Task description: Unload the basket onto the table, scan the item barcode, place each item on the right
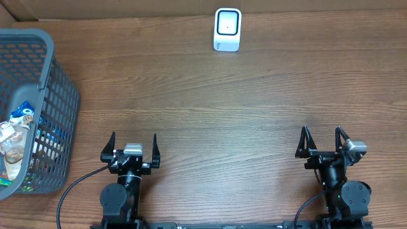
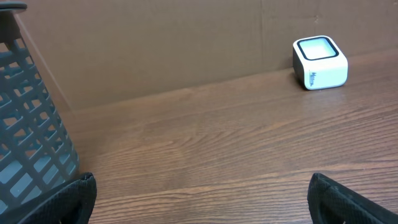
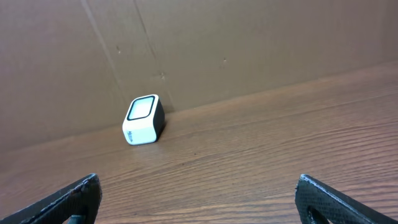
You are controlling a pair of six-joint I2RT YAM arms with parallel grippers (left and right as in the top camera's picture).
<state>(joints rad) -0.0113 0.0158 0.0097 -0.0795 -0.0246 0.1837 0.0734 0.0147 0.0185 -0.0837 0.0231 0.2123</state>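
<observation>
A small white barcode scanner [image 1: 227, 29] with a dark-rimmed window stands at the far edge of the table, also seen as the scanner [image 2: 319, 63] in the left wrist view and the scanner [image 3: 143, 119] in the right wrist view. Packaged items [image 1: 18, 137] lie inside a grey mesh basket [image 1: 54, 95] at the left. My left gripper [image 1: 133, 141] rests near the front edge, open and empty. My right gripper [image 1: 322, 137] rests at the front right, also open with nothing between its fingers. Both are far from the scanner and the items.
A brown cardboard wall [image 2: 155, 43] backs the wooden table [image 1: 210, 102]. The basket's grey wall [image 2: 28, 143] stands close to my left gripper's left side.
</observation>
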